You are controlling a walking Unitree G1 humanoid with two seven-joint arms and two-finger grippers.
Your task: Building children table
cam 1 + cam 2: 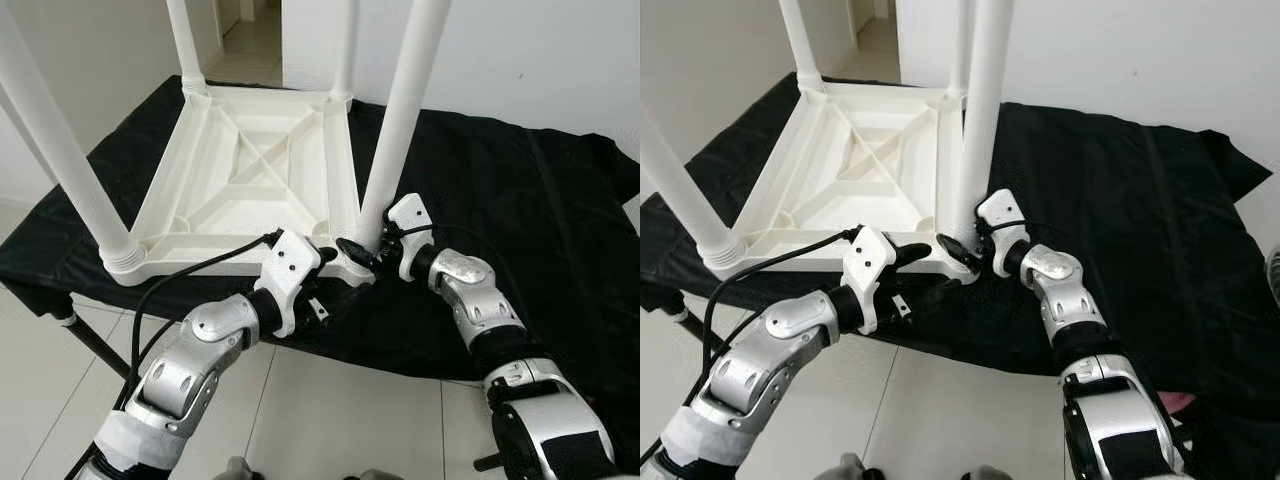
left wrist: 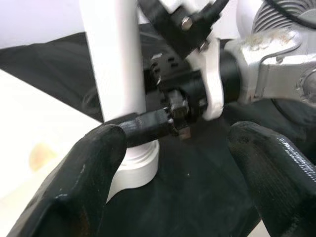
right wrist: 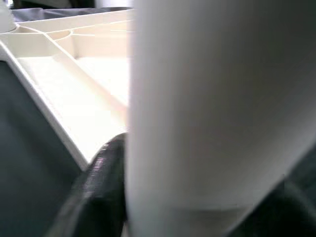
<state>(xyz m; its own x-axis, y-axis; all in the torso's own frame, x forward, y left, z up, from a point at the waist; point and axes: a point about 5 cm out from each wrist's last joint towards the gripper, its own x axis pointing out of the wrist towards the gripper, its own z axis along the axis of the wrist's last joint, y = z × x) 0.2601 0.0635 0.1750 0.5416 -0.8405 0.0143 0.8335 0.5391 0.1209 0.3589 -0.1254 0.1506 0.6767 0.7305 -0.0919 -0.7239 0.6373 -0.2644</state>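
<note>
Nearest the camera, both silver arms reach forward to the near right corner of the upturned white children table [image 1: 255, 170], which lies top-down on a surface draped in black cloth [image 1: 500, 190]. The right tool [image 1: 378, 238] is clenched around the base of the near right leg [image 1: 400, 110], one black finger [image 3: 98, 187] pressed against the white tube just above its socket. The left tool [image 2: 173, 163] sits spread wide just beside that same corner, gripping nothing.

Beyond them stand the near left leg [image 1: 60, 150] and two far legs [image 1: 187, 45], all upright in their sockets.

The risk, as I judge it, is the gripped leg seating crooked: an off-axis push could jam it, or slide the table across the cloth.
</note>
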